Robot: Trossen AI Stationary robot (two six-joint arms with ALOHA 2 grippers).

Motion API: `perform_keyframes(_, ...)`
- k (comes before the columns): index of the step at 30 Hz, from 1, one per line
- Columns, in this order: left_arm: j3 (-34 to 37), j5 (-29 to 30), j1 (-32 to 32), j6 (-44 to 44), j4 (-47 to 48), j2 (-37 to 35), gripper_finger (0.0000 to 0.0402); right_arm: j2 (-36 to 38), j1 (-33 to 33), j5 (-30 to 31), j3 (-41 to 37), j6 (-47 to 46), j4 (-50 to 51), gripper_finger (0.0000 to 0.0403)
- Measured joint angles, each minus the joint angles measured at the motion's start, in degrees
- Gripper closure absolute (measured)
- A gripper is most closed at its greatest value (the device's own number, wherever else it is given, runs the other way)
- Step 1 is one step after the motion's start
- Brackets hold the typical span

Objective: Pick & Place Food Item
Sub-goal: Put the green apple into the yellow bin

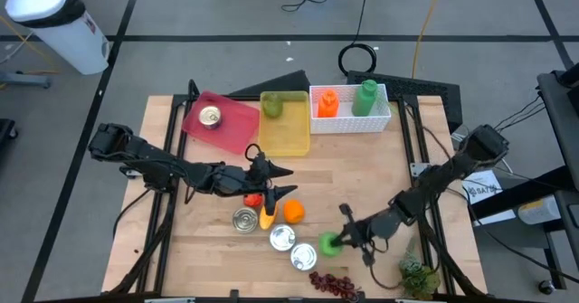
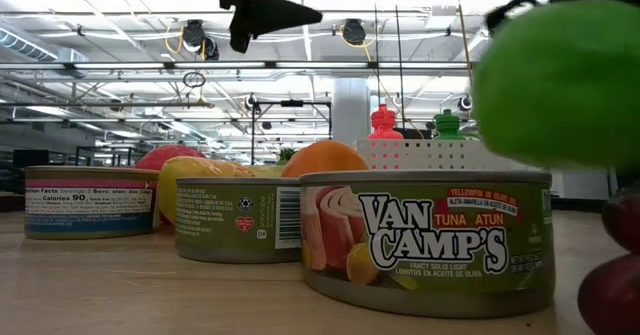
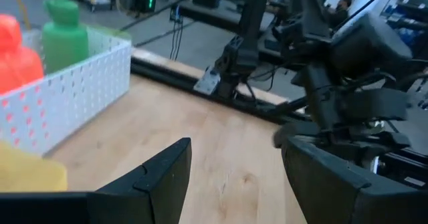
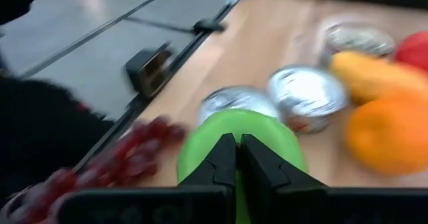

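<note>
A round green fruit (image 1: 327,243) is at my right gripper (image 1: 337,240) near the table's near edge. It looms large at the upper right of the low view (image 2: 565,75). In the right wrist view the fruit (image 4: 200,147) sits just beyond the shut gripper (image 4: 237,150). My left gripper (image 1: 286,182) hovers open above a red fruit (image 1: 253,200), a yellow fruit (image 1: 267,216) and an orange (image 1: 293,212), touching none. Its gap (image 3: 231,184) looks across bare wood. It also shows at the top of the low view (image 2: 270,15). My right gripper is shut on the green fruit's upper side (image 4: 257,127), the two fingers nearly together. It comes from the table's right, slanting down. The fingers themselves hide the exact spot they grip. In the low view the fruit's underside (image 2: 540,155) hangs above the can tops, lifted clear.
Three tins (image 1: 244,219) (image 1: 282,238) (image 1: 303,256) stand by the fruits. Red grapes (image 1: 335,285) and a leafy bunch (image 1: 416,276) lie at the near edge. Along the far side are a pink plate (image 1: 237,122) with a tin, a yellow tray (image 1: 288,136) and a white basket (image 1: 346,122) with two bottles.
</note>
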State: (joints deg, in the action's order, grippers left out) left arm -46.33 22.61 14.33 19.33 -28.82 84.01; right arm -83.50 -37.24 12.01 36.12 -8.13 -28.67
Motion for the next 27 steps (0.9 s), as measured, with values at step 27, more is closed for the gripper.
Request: perform_keyframes(27,0.07,0.92,-9.11,-15.18,2.37,-9.36,0.0158,-7.84,50.84,-19.64,19.42,3.19,5.31,0.0402)
